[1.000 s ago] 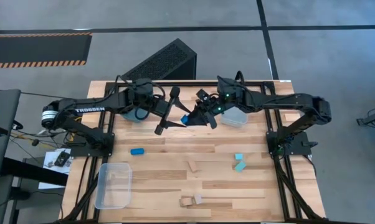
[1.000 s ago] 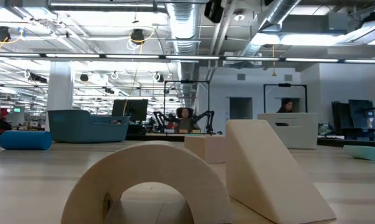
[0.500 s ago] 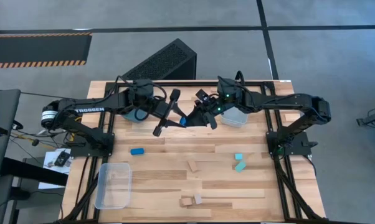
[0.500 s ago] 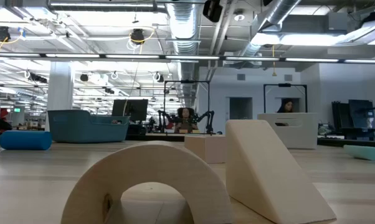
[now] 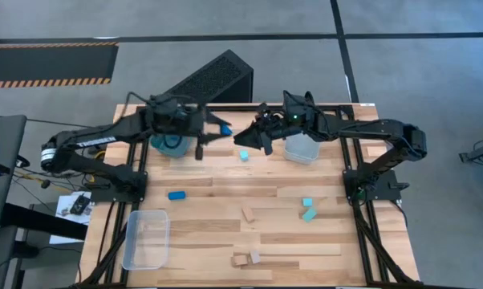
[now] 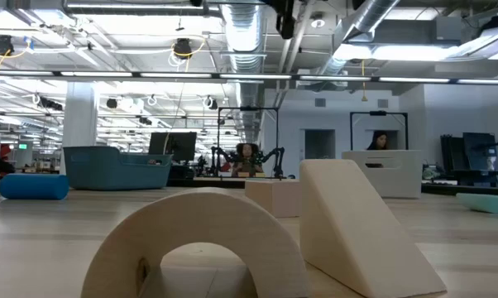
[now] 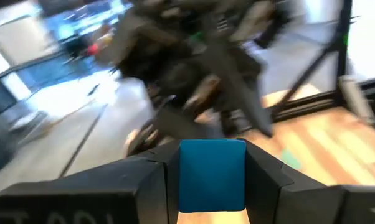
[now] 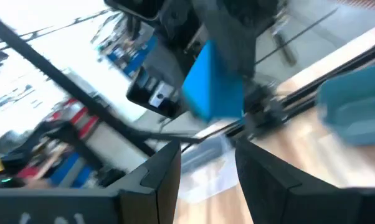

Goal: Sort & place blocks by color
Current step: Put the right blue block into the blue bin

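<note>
Left wrist view: the left gripper [image 7: 212, 186] is clamped on a darker blue block [image 7: 212, 174] just right of the teal bin [image 5: 168, 144], while beyond it the right gripper [image 8: 206, 165] stands parted, empty.

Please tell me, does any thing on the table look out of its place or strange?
Nothing looks damaged or spilled. One light cyan block lies alone between the teal bin and the clear bin, in no bin.

Left gripper [image 7: 212, 180] clamped, right gripper [image 8: 206, 162] agape
</note>
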Robot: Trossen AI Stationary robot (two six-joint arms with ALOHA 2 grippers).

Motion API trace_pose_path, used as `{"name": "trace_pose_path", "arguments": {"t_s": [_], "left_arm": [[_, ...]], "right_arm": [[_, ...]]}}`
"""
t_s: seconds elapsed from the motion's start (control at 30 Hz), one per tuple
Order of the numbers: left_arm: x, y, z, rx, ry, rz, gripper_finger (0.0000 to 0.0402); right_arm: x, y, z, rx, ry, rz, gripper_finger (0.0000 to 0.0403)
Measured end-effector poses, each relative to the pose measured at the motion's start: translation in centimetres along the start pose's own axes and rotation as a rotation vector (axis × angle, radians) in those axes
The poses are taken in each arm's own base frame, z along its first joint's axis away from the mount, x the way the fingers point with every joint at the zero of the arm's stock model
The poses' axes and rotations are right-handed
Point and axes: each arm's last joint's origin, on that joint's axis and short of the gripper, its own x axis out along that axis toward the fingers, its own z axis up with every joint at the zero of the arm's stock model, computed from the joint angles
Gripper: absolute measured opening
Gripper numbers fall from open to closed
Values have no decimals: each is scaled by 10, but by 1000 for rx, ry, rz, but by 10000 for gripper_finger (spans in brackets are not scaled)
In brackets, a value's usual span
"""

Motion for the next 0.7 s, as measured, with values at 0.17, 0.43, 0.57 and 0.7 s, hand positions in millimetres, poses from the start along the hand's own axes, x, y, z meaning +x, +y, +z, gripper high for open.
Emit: {"name": "trace_pose_path", "arguments": {"t_s": [0.17, 0.43, 0.57, 0.7], "left_arm": [[-27, 7, -12, -167, 148, 158, 106], [-56, 9, -90, -449, 419, 539, 107], [-71, 8, -129, -592, 447, 673, 107], [-81, 6, -157, -670, 498, 820, 107]], "right_arm": [[-5, -5, 5, -14, -56, -86, 169], [-5, -14, -2, 10, -62, -285, 161], [-4, -16, -17, -16, 6, -402, 159], [1, -17, -40, 21, 48, -423, 159]]}}
